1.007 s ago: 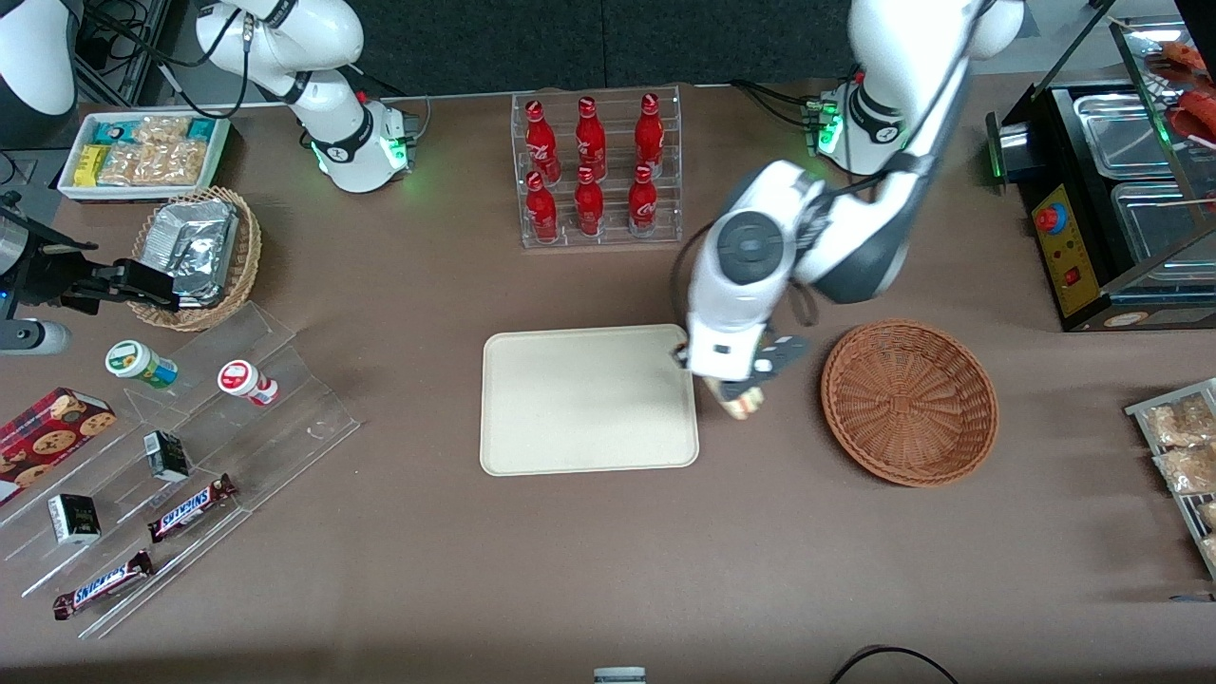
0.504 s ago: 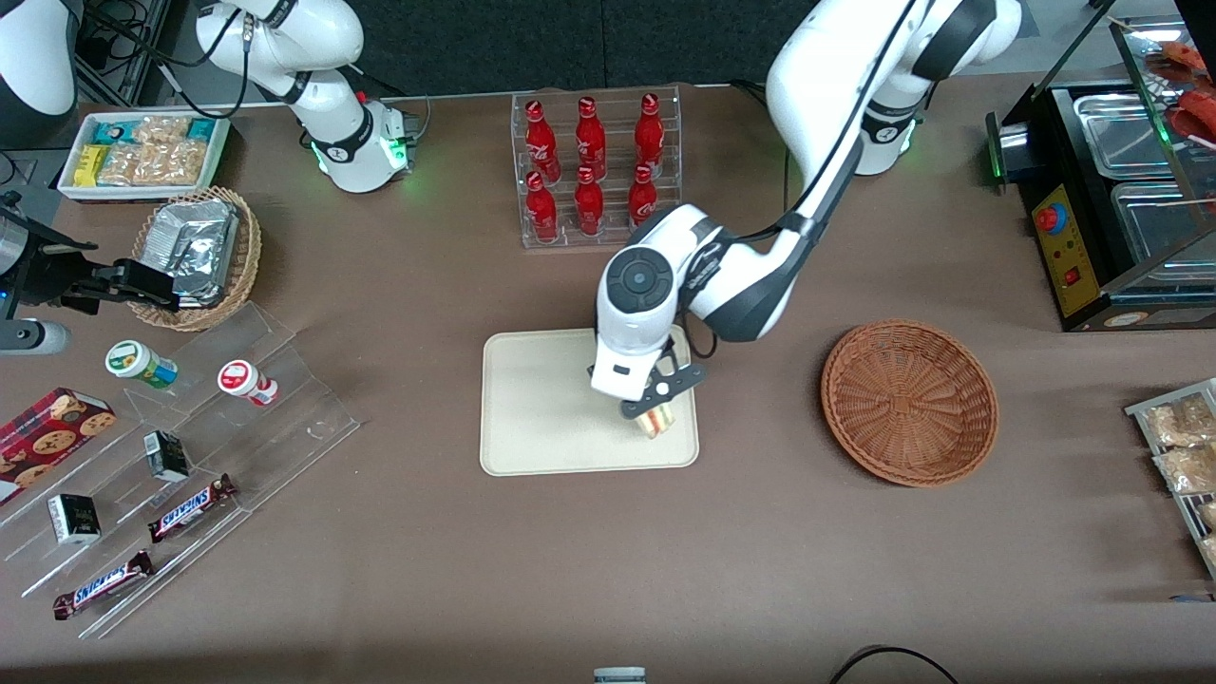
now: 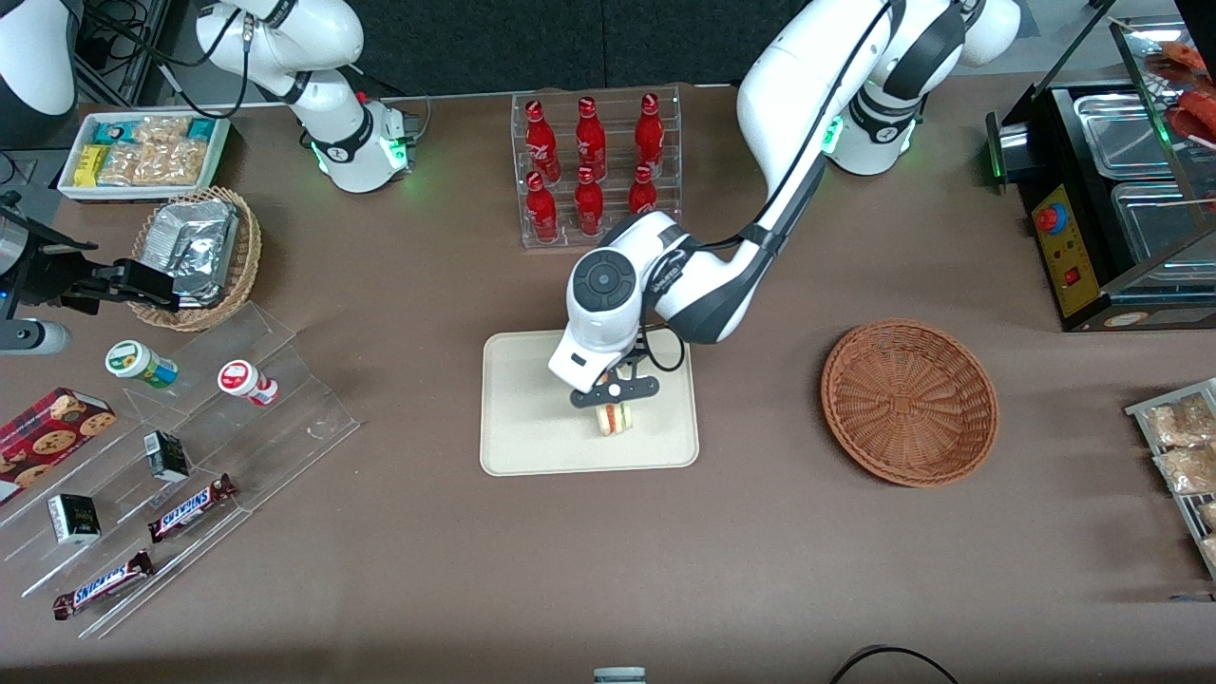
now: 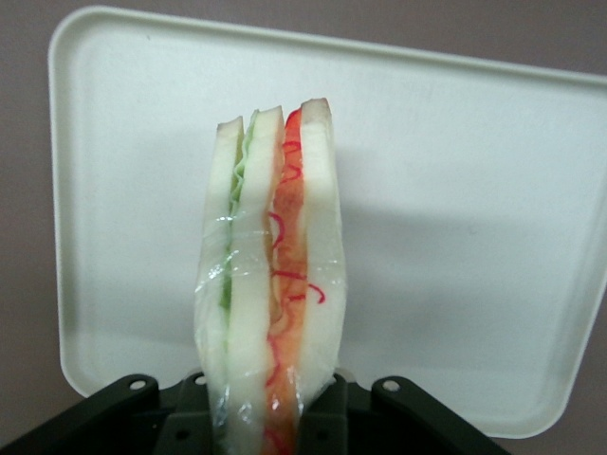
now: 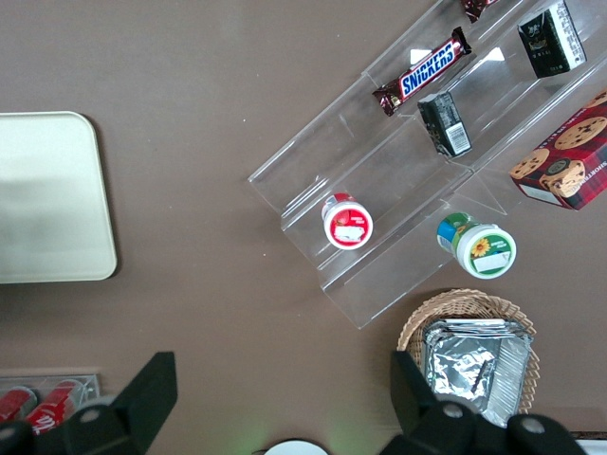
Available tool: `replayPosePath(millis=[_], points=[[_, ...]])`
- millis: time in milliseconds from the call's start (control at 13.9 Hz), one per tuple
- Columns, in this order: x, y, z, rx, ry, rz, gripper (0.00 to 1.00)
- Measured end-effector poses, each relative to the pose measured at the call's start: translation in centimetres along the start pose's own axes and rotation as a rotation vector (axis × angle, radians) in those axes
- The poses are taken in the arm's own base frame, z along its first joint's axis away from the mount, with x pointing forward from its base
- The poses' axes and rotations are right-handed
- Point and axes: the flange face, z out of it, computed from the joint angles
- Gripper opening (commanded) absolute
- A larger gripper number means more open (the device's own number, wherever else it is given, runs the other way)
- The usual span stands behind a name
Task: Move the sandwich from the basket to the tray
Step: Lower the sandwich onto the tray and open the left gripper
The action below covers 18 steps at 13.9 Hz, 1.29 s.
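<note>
Both end effector (image 3: 614, 403) fingers clamp sandwich (image 4: 273, 284) (wrapped, upright) above tray (image 3: 532, 418), w/ basket (image 3: 909, 401) apart.

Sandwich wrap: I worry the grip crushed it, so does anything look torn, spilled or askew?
Nothing stands out. The sandwich sits between the gripper fingers above the tray, its clear wrap wrinkled but unbroken, filling layers in place. The basket lies upright.

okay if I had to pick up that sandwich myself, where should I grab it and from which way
Probably as the gripper does now over the tray: shut on the sandwich from above, squeezing its two flat bread faces at the wide end. Those faces are broad and parallel, so fingers sit flat against them; the layered edges are narrow and soft, so pinching there would likely squash out the filling.
</note>
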Motion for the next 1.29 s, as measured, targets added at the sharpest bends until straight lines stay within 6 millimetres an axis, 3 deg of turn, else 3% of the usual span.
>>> replayPosePath(millis=[288,647,791,863,935,1007,1295], points=[[-0.9,0.5,3.6,0.053,0.003,0.113,0.19],[-0.4,0.8,5.1,0.028,0.023,0.141,0.24],[-0.3,0.9,5.7,0.021,0.027,0.141,0.40],[-0.4,0.9,6.0,0.021,0.027,0.142,0.56],[-0.4,1.0,6.1,0.021,0.026,0.143,0.88],[-0.4,1.0,6.0,0.021,0.027,0.143,1.00],[-0.2,1.1,5.1,0.027,0.023,0.141,1.00]])
